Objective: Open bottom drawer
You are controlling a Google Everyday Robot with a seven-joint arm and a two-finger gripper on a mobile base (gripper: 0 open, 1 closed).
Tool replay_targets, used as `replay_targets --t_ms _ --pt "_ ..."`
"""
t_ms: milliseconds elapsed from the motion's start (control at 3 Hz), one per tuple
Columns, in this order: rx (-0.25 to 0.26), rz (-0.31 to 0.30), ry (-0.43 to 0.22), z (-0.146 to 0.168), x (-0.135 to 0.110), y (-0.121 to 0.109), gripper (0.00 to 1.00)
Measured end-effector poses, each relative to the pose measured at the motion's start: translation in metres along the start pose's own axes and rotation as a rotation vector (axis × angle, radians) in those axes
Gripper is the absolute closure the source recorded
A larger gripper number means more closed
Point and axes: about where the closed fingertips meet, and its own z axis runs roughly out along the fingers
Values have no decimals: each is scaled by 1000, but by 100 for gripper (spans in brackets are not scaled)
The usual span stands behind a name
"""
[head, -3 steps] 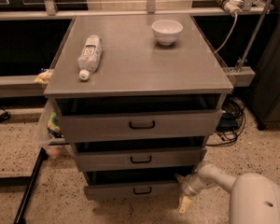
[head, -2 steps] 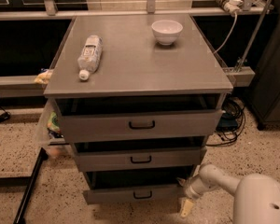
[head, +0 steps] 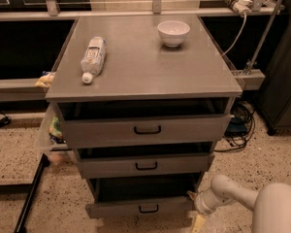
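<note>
The grey cabinet point(head: 145, 67) has three drawer fronts with black bar handles. The bottom drawer point(head: 116, 209), the shortest and narrowest-looking, is pulled out a little, with a dark gap above its front. Its handle point(head: 149, 208) is free. My gripper point(head: 195, 210) sits low at the right end of the bottom drawer's front, against its corner. The pale arm point(head: 233, 194) reaches in from the lower right.
A plastic bottle point(head: 93, 57) lies on the cabinet top and a white bowl point(head: 173, 32) stands at its back right. The top drawer point(head: 146, 129) and middle drawer point(head: 145, 165) are also slightly out. Cables point(head: 240, 125) lie on the floor at the right; a black bar point(head: 31, 193) at the left.
The bottom drawer front has slid out toward the camera. My gripper has moved with it, slightly down and to the right.
</note>
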Motion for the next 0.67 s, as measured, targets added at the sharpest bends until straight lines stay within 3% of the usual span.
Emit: replay_targets --t_ms 667 --pt "-71 82 7 -7 13 47 0"
